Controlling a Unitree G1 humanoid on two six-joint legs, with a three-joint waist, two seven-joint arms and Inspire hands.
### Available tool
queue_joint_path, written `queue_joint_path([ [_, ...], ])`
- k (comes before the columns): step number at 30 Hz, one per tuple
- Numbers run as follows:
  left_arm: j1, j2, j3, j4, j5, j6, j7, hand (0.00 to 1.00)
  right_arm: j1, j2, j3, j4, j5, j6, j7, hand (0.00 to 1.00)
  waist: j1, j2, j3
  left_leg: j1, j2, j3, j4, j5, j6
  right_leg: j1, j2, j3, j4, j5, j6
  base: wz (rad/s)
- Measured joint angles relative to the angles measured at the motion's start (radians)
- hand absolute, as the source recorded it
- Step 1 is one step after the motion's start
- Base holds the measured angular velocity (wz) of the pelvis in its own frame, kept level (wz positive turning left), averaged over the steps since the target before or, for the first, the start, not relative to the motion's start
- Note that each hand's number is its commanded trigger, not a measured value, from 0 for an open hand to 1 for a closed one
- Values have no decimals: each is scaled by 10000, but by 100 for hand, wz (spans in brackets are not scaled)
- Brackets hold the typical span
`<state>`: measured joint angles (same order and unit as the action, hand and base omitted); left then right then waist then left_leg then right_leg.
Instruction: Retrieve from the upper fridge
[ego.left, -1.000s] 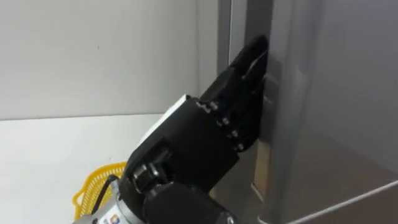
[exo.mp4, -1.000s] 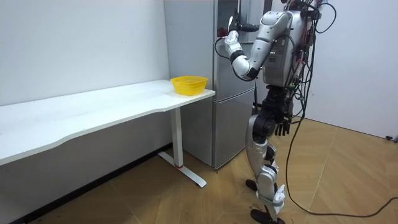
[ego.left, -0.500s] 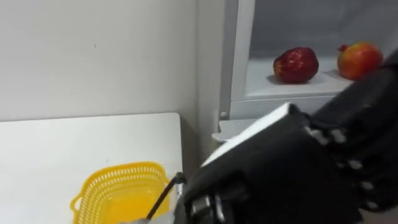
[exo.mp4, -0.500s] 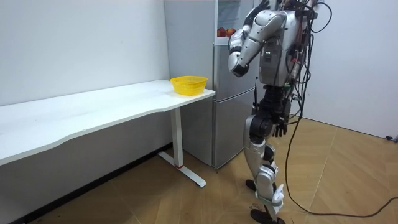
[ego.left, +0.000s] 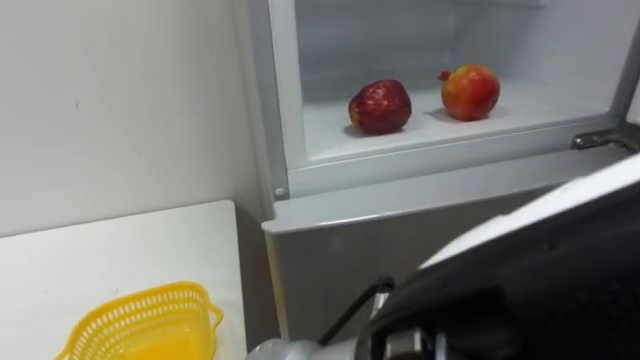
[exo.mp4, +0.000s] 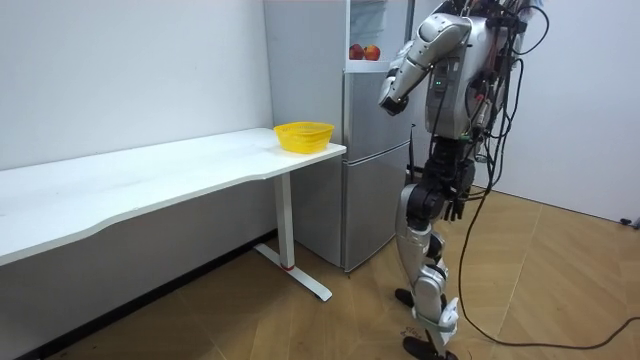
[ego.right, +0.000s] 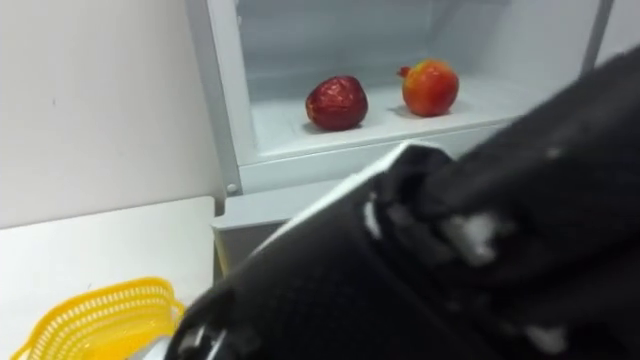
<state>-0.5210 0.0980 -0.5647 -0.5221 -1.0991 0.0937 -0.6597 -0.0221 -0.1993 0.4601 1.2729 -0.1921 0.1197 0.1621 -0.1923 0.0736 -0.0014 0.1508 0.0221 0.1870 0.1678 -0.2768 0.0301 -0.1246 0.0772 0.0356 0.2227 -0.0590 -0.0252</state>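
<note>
One dark fruit (ego.left: 380, 106), one orange fruit (ego.left: 470, 91), one basket (ego.left: 140, 325).
Fruits at 12 o'clock in fridge (ego.left: 330, 240); basket at 7 on white table (ego.left: 100, 250); left hand (exo.mp4: 388, 95) open, empty.

yellow basket (ego.left: 150, 308) on white table (ego.left: 100, 255); wooden floor (exo.mp4: 300, 325)

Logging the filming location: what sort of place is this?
Probably a sparse room set up as a kitchen corner: tall grey fridge, upper compartment open, long white table, yellow plastic basket.
</note>
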Motion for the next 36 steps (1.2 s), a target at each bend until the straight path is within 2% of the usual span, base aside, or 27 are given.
queue_joint_path([
  [3,-1,-106,-120,72,-31,-12,2,0,5,-18,147,2,74,9,-78,0,-5,26,-18,-28,32,-11,-37,-69,82,-64,87,92,-1,86,-27,-10],
  [10,-1,-109,-222,99,-99,-108,-68,0,9,-49,286,-3,125,1,20,0,61,26,-19,15,4,1,-67,-87,99,-137,132,257,164,187,-40,-8],
  [13,-1,-108,-195,99,-102,-109,-150,0,15,-39,302,22,361,-18,34,0,204,18,-15,108,-8,21,-102,-87,100,-117,189,386,190,188,-41,-14],
  [14,0,-100,-160,94,-106,-109,-211,0,35,-27,295,77,426,-50,21,0,355,12,-11,166,-1,34,-189,-87,100,-99,235,451,193,193,-49,-18],
  [17,14,40,273,-78,-72,-119,-351,0,47,-19,254,110,380,-172,16,0,589,-94,56,176,8,35,-187,-87,99,-106,264,466,210,212,-78,-7],
  [19,157,420,664,-352,-47,-130,-426,0,64,-19,164,106,352,-209,4,0,755,-167,101,167,27,27,-178,-88,95,-113,282,459,216,224,-98,-4],
  [21,635,895,1584,-762,-15,-123,-447,0,300,-8,-250,136,338,-302,-128,0,1246,-177,100,185,44,3,-171,-93,74,-95,313,434,170,270,-163,-9],
  [22,844,1039,2003,-891,-14,-125,-427,0,389,-7,-442,142,336,-341,-178,0,1345,-169,95,186,55,0,-169,-92,71,-84,312,434,149,277,-171,0],
  [23,1228,1332,2804,-1059,11,-139,-331,0,612,1,-847,100,277,-387,-246,0,1538,-159,82,187,71,-2,-150,-83,57,-73,321,435,144,283,-181,4],
  [24,1430,1512,3214,-1138,29,-147,-225,0,730,4,-1049,84,230,-405,-293,0,1691,-138,67,192,76,-15,-134,-78,49,-74,346,419,149,285,-185,0],
  [26,1983,1943,4949,-1167,519,-224,432,0,1153,19,-1639,74,238,-459,-514,0,2221,-151,61,212,93,-13,-124,-67,30,-82,315,295,202,253,-216,4],
  [27,2353,2023,5692,-1222,1077,-375,935,0,1348,33,-2032,72,175,-471,-563,0,2449,-165,45,183,162,-42,-116,-62,24,-104,284,208,245,202,-220,13],
  [28,2548,2021,6030,-1227,1423,-455,1135,0,1440,52,-2261,75,100,-490,-597,0,2534,-70,-20,188,165,-49,-114,-62,23,-95,281,194,256,186,-220,16],
  [30,3333,2018,7288,-1243,2941,-579,2154,0,1800,150,-2936,72,-98,-596,-844,0,2790,-180,-25,219,148,-206,-28,-63,19,33,295,142,213,136,-234,18],
  [31,3468,2013,7522,-1256,3292,-602,2476,0,1865,185,-3058,83,-103,-623,-925,0,2849,-211,-41,209,137,-275,-17,-64,17,68,294,105,182,132,-241,23],
  [33,3819,1921,8478,-1217,4571,-888,3726,0,2085,258,-3487,2,-89,-654,-1201,0,3092,-279,-21,246,175,-379,-18,-67,5,170,251,-128,120,127,-271,17],
  [35,4251,1885,9101,-1199,5290,-1022,4636,0,2199,308,-3760,-49,-24,-700,-1409,0,3089,-255,-5,336,184,-624,-23,-67,3,389,203,-294,17,97,-272,28],
  [36,4484,1886,9507,-1204,5637,-1028,5173,0,2296,350,-3861,-60,-34,-748,-1508,0,3160,-262,-22,360,183,-726,-27,-68,2,430,178,-376,24,52,-269,31],
])
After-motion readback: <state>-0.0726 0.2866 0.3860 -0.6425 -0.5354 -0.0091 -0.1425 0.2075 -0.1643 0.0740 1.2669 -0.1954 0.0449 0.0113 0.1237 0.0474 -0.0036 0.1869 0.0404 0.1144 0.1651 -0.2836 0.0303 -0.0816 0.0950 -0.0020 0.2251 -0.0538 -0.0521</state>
